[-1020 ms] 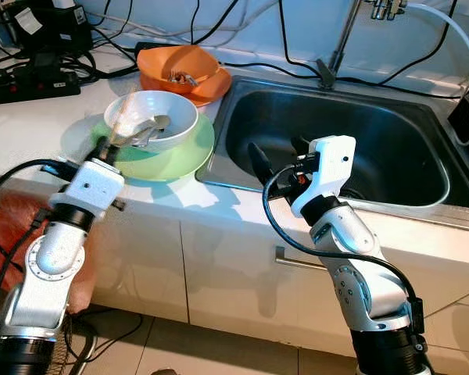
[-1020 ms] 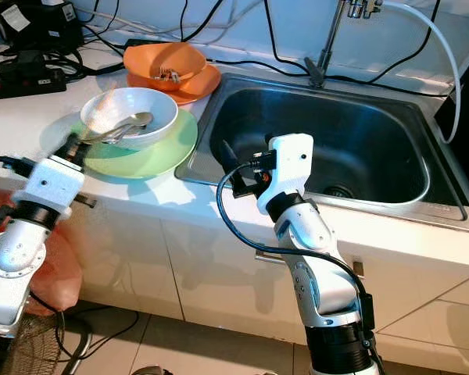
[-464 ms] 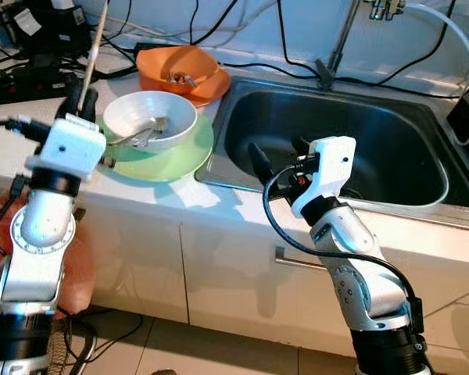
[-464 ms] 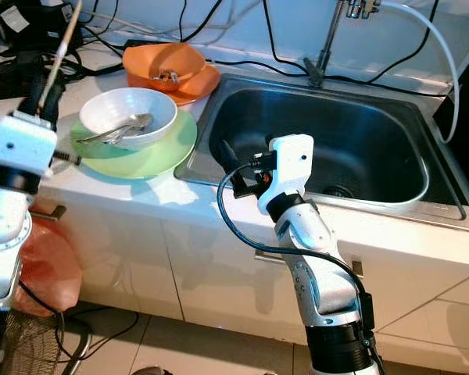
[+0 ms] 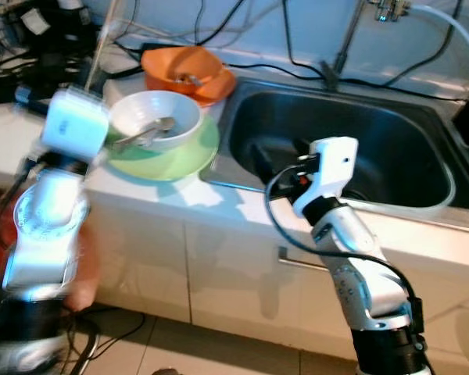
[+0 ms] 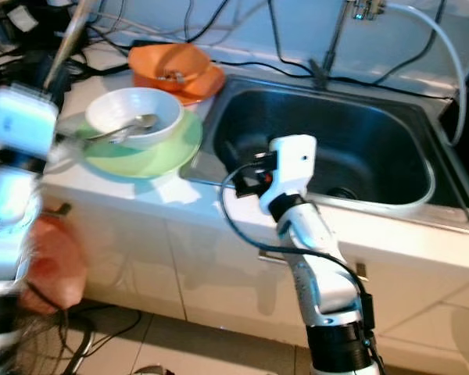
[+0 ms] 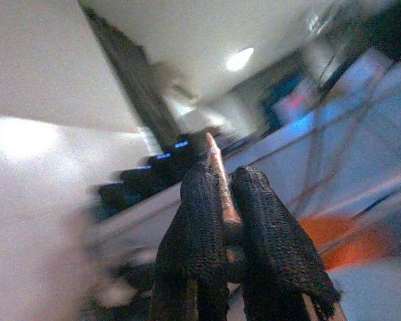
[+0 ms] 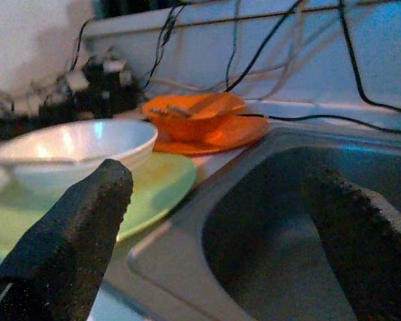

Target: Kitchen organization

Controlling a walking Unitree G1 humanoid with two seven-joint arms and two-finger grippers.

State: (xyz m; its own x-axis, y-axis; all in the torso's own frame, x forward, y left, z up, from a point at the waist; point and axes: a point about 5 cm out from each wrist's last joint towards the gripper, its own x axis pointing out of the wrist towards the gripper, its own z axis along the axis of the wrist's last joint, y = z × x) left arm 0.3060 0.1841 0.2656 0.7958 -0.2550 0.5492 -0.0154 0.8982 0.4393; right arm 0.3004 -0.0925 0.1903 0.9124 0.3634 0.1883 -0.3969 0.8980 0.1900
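Left gripper [image 7: 217,200] clenched on chopstick [image 7: 222,190], now raised higher than half second ago, stick clear of white bowl [image 5: 156,121] on green plate [image 5: 191,152]. We judge: pickup done, stow next. Right gripper [image 8: 214,221] spread wide over sink [image 5: 391,148], unmoved.

The sink [image 5: 391,137] basin lies open and bare, with the right gripper [image 8: 214,234] spread wide at its near left rim. Left of it, the white bowl [image 5: 155,119] on the green plate [image 5: 172,160] and the orange bowl [image 5: 184,69] crowd the counter, with cables [image 5: 31,58] blocking the back.
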